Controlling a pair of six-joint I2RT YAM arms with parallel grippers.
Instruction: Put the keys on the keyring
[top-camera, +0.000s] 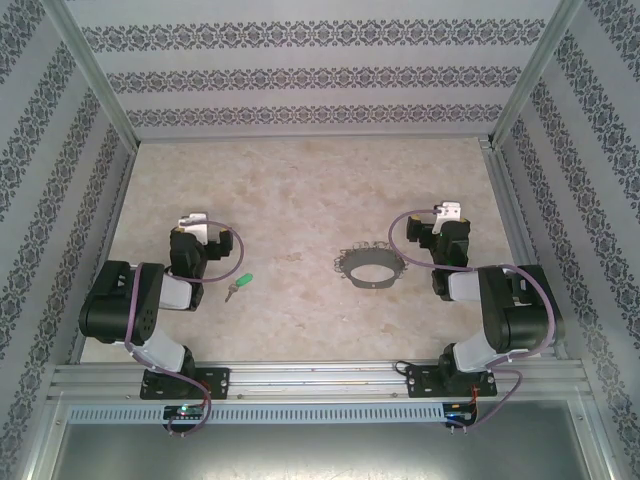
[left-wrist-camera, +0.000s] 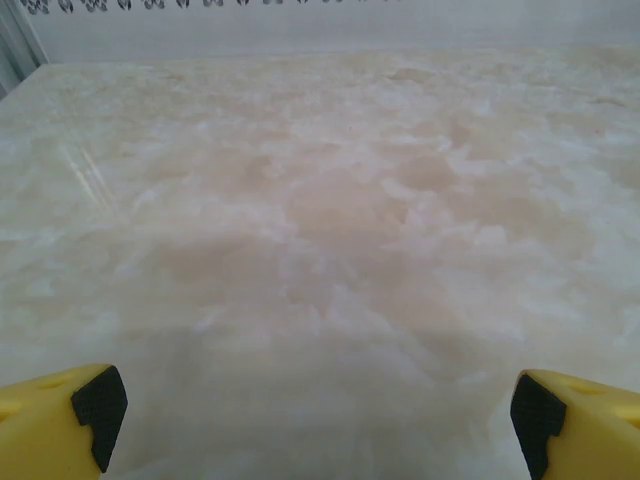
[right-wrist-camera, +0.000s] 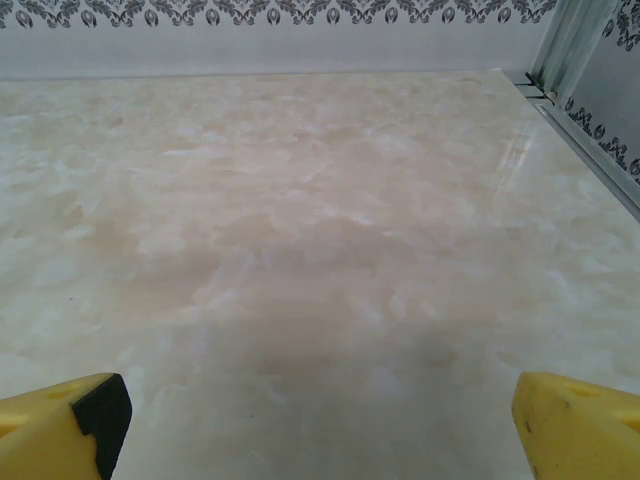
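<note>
Logging left end effector (top-camera: 200, 226) and right end effector (top-camera: 450, 213) both spread wide and released, grasping nothing. Seeing yellow fingertips (left-wrist-camera: 60, 425) at the outer edges of the wrist views, with bare table (top-camera: 300, 180) between them. Judging the folded-back arms as a ready pose that leaves the work area open.

Noting the key (top-camera: 238, 287) lying flat just beside the left arm, green head away from the bases and blade angled toward them. Noting the keyring (top-camera: 371, 285) lying flat just beside the right arm, well apart from the key, with its fringe of small metal bits along the far rim. Reading this as one item per arm: key for the left, ring for the right. Threading not yet begun.

Recording a pale, marbled beige surface, smooth with a slight sheen, probably letting thin metal slide. Recording walls (top-camera: 300, 80) papered white with dark ornamental bands, and an aluminium rail (top-camera: 320, 378) carrying the bases.
</note>
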